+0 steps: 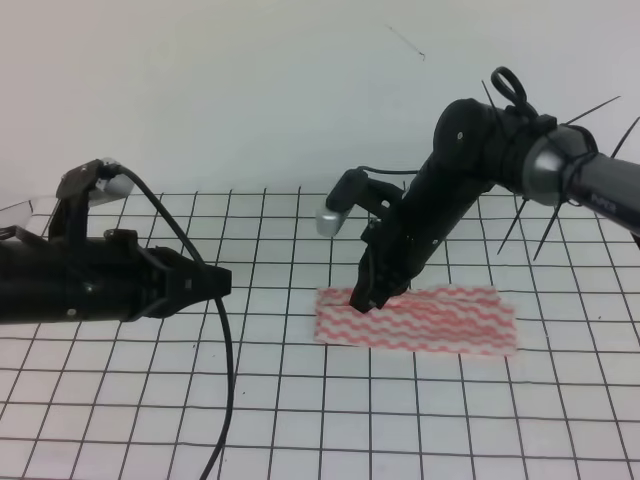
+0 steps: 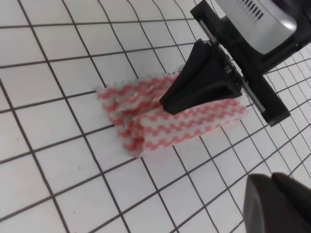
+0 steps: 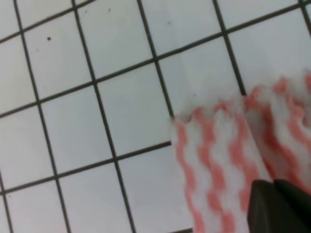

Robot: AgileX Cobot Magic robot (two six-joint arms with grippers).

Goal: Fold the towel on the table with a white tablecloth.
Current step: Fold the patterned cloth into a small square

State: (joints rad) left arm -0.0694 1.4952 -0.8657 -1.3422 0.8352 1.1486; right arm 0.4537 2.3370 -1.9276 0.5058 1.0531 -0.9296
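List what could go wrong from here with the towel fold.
1. The right gripper meets the towel only at its left end; a thin pinch there may slip out when moved.
2. In the left wrist view the towel is bunched and rumpled near the fingertips, so the fold may set crooked.
3. The left gripper hangs clear, leaving the far end unpinned and likely to drag.

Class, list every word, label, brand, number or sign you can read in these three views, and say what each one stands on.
None can be read: no text shows on the towel, the white tablecloth, or the right gripper.
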